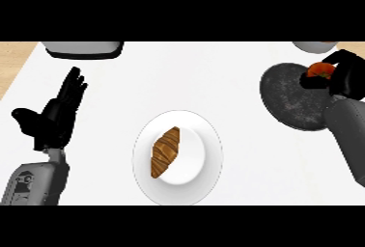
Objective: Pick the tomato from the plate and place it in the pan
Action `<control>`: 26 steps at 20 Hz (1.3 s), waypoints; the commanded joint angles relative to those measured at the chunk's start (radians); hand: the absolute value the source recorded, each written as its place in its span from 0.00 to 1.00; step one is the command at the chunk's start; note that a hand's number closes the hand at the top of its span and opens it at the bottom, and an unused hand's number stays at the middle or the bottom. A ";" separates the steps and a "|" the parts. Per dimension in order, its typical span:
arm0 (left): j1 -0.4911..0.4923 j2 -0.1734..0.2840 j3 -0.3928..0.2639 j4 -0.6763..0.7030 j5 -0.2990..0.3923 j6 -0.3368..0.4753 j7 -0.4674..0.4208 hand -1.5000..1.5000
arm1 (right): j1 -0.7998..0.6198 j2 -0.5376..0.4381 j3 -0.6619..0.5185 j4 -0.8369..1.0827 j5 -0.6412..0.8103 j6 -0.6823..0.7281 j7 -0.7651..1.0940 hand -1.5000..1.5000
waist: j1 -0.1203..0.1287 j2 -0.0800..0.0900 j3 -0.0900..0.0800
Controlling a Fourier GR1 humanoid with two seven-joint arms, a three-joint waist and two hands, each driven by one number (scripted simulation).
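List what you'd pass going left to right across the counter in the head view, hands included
left hand, open with fingers up → white plate with the croissant on it → dark pan → right hand, fingers curled round the tomato over the pan.

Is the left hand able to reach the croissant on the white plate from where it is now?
Probably yes. The left hand rests open beside the white plate, and nothing lies between it and the croissant.
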 commanded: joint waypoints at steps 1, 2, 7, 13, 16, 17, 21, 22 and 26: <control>-0.025 -0.044 -0.052 -0.036 -0.016 0.016 0.042 0.50 | -0.069 -0.005 -0.080 0.220 -0.032 -0.093 -0.123 1.00 | 0.025 0.008 0.002; 0.018 0.005 -0.001 -0.002 0.011 -0.029 -0.028 0.50 | -0.039 -0.045 -0.116 0.226 -0.087 -0.077 -0.215 1.00 | 0.018 0.006 0.001; -0.040 0.012 0.000 -0.012 0.011 -0.024 0.019 0.50 | -0.018 0.000 -0.226 0.289 -0.219 -0.081 -0.353 1.00 | 0.027 0.012 0.004; -0.030 -0.003 -0.024 -0.036 -0.002 -0.016 0.032 0.50 | -0.039 0.007 -0.339 0.342 -0.384 0.207 -0.491 0.00 | 0.031 0.011 0.005; -0.021 0.004 -0.006 -0.010 0.006 -0.024 0.017 0.50 | -0.040 -0.009 -0.360 0.402 -0.383 0.187 -0.576 0.00 | 0.036 0.015 0.004; -0.029 -0.022 -0.016 0.012 -0.003 -0.006 -0.003 0.50 | -0.031 -0.016 -0.364 0.404 -0.382 0.168 -0.618 0.00 | 0.034 0.017 0.004; -0.059 -0.005 0.007 0.017 0.000 -0.001 0.006 0.50 | 0.007 0.028 -0.429 0.363 -0.446 0.082 -0.776 0.00 | 0.012 0.007 0.003; -0.015 -0.034 -0.026 -0.003 -0.032 0.029 0.015 0.50 | 0.009 0.053 -0.462 0.314 -0.488 0.057 -0.807 0.00 | 0.002 0.000 0.002; -0.013 -0.021 0.012 0.071 -0.023 0.020 -0.056 0.50 | 0.065 0.062 -0.559 0.242 -0.614 0.127 -0.927 0.00 | -0.028 -0.007 0.000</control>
